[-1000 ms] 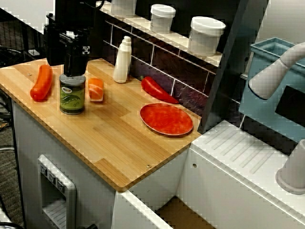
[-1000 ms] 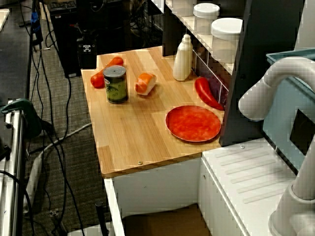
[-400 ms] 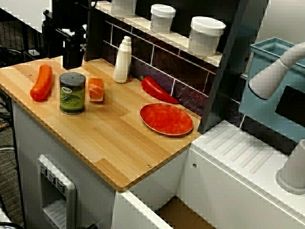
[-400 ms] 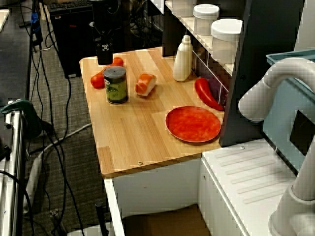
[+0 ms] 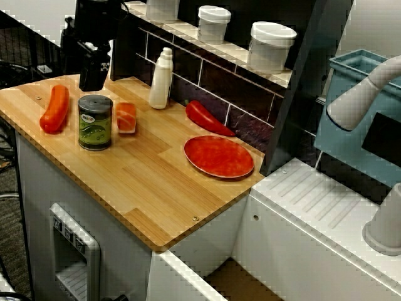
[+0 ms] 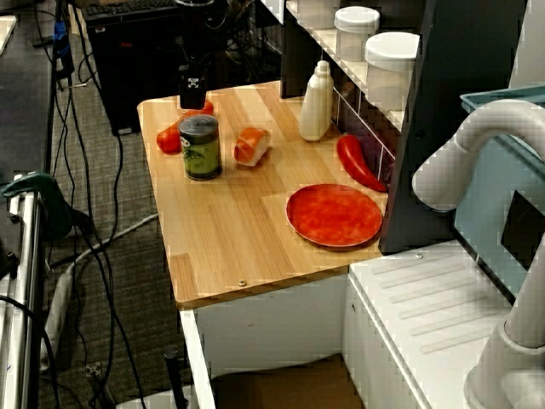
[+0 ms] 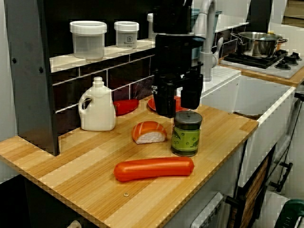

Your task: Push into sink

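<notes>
Beside the can [image 7: 186, 133], the hand [image 7: 178, 97], open, empty.

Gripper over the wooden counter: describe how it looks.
The black, boxy robot gripper has two thick, blunt black fingers below a blocky body. A small white square marking with a dark pattern sits low on its housing. No cables visible on it.

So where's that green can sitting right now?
The green can stands upright on the wooden counter, between the orange sausage and the salmon sushi piece, just beside the gripper.
</notes>
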You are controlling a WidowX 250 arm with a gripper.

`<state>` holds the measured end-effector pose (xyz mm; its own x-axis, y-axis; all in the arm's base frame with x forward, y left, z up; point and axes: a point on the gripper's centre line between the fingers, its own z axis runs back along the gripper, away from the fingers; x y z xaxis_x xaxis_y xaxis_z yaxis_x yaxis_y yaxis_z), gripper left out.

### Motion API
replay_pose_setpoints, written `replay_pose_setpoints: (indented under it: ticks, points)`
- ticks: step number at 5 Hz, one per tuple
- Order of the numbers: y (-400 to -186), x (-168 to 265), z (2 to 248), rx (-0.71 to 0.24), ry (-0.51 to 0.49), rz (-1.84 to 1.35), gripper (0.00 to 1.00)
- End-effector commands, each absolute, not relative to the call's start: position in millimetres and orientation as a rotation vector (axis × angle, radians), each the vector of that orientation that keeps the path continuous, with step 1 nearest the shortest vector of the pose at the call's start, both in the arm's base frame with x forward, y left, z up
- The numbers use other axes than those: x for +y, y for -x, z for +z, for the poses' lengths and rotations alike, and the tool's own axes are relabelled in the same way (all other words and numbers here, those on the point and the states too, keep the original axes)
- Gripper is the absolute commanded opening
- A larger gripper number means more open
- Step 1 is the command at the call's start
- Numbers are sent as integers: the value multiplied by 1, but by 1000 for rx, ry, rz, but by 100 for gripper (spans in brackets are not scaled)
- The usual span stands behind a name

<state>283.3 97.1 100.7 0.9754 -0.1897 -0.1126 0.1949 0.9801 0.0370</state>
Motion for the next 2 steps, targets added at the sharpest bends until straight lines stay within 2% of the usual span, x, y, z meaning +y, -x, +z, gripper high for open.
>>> replay_pose_setpoints:
  ticks: [1, 2]
  points:
    - [-293, 107, 132, 285, -109, -606, 100]
    - [-297, 108, 135, 372, -140, -858, 100]
